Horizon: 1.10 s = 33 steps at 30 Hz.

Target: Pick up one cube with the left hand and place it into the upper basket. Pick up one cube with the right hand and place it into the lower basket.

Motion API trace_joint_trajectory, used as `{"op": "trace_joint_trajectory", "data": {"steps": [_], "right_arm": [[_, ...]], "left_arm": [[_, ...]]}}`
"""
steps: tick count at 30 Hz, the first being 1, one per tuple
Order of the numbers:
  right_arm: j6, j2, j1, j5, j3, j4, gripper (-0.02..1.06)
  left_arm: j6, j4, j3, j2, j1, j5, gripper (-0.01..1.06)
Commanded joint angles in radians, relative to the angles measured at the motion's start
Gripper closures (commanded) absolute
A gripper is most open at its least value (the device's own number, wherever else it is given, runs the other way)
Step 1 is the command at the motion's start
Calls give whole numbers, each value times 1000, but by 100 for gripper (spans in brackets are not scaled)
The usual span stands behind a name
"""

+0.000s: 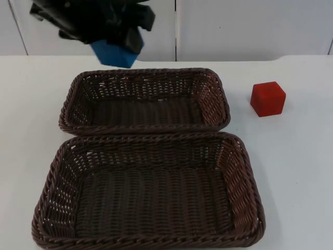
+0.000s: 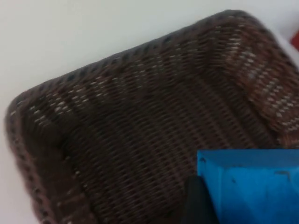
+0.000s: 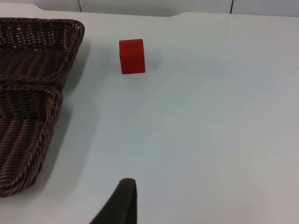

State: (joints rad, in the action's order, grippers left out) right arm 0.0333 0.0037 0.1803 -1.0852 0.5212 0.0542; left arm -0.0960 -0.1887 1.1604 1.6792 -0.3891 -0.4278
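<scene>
The blue cube [image 1: 115, 53] is up in the air, clamped in the left gripper [image 1: 112, 44] above the far rim of the upper basket [image 1: 145, 73]. Seen from the left wrist, the same cube [image 2: 252, 186] sits beside a black fingertip [image 2: 198, 203], with the woven floor of the upper basket [image 2: 140, 121] beneath it. That basket is dark brown wicker and holds nothing inside.

The lower basket [image 1: 148, 242], the same wicker but larger, lies just in front of the upper one, their long rims touching, and it too holds nothing.

The red cube [image 1: 268, 98] rests on the white table [image 1: 302, 172] to the right of the upper basket, near it but apart. From the right wrist the red cube [image 3: 131, 56] stands well ahead of the right gripper's fingertip [image 3: 121, 200], which waits over bare table beside the basket corners [image 3: 42, 93]; whether this gripper's fingers are apart or together I cannot tell
</scene>
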Motion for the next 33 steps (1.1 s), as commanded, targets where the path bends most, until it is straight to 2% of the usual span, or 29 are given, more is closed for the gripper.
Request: {"op": "trace_joint_trajectory", "data": {"steps": [1, 21, 33], "right_arm": [[-4, -4, 5, 6, -5, -4, -1], [-4, -4, 5, 6, -5, -4, -1], [-4, -4, 5, 6, -5, -4, -1]], "left_arm": [[25, -13, -17, -15, 15, 40, 105], [27, -16, -50, -7, 31, 130, 105], [27, -41, -48, 87, 31, 235, 105]]}}
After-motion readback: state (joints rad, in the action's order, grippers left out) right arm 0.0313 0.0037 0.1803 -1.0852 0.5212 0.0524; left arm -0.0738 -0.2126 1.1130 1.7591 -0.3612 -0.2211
